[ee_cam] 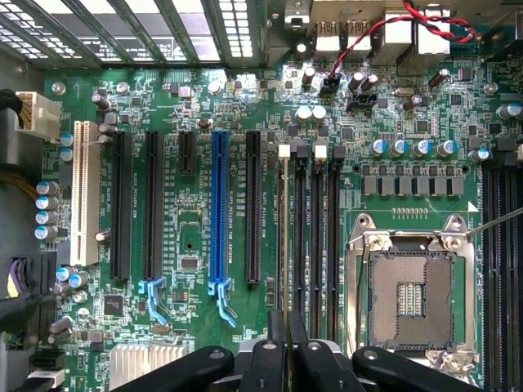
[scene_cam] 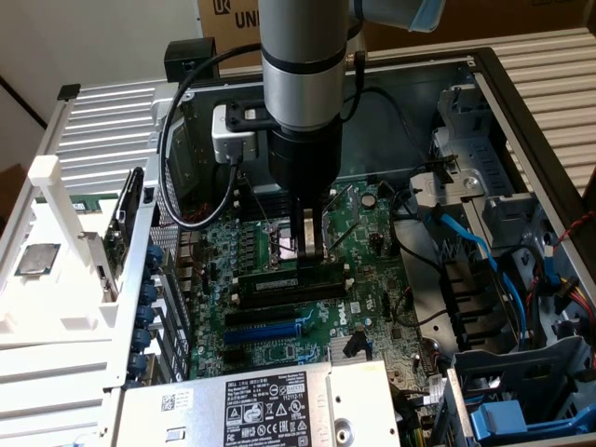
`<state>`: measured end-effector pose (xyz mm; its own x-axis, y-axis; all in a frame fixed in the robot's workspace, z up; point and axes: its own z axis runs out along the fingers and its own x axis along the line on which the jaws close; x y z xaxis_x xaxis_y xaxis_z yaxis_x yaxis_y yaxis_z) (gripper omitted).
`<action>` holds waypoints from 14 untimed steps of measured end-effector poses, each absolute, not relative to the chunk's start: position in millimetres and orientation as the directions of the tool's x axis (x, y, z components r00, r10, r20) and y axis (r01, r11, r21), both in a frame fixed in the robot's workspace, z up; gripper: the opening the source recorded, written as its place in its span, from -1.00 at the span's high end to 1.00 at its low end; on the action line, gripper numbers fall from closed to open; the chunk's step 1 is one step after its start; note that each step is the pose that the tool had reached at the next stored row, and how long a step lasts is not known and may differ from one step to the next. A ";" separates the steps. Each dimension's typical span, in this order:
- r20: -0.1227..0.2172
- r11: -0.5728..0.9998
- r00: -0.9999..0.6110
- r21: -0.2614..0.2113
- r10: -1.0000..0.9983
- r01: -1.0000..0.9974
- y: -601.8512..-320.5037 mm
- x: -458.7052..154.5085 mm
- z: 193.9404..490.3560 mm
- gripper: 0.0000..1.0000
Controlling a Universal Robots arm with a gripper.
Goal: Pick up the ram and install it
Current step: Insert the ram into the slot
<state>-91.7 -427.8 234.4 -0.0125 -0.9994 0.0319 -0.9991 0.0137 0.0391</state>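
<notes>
The ram (scene_cam: pixel 270 283) is a thin green stick with a pale label. It stands on edge along one of the black memory slots (scene_cam: pixel 279 300) of the motherboard (scene_cam: pixel 372 279) inside the open computer case. My gripper (scene_cam: pixel 312 253) comes straight down on its top edge, near the end closest to the exterior view's right. In the wrist view the ram (ee_cam: pixel 283 229) shows edge-on as a thin line over the slot nearest the black expansion slot. The black fingers (ee_cam: pixel 270 347) of my gripper (ee_cam: pixel 286 336) are shut on it. I cannot tell whether the ram is fully seated.
Beside the ram lie empty memory slots (ee_cam: pixel 315 229), the open CPU socket (ee_cam: pixel 409 294) and a blue expansion slot (ee_cam: pixel 219 204). A power supply (scene_cam: pixel 261 400) borders the board at the front. Drive cages with blue cables (scene_cam: pixel 484 251) stand at the exterior view's right, a white tray (scene_cam: pixel 37 307) at its left.
</notes>
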 end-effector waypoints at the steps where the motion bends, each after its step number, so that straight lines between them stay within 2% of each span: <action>1: 0.032 0.014 -0.012 0.039 -0.999 -0.999 -427.8 -91.7 234.4 0.76; 14: 0.032 0.014 -0.012 0.039 -0.999 -0.999 -427.5 -92.2 233.1 0.76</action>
<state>-92.2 -427.5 233.1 -0.0125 -0.9994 0.0320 -0.9991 0.0137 0.0391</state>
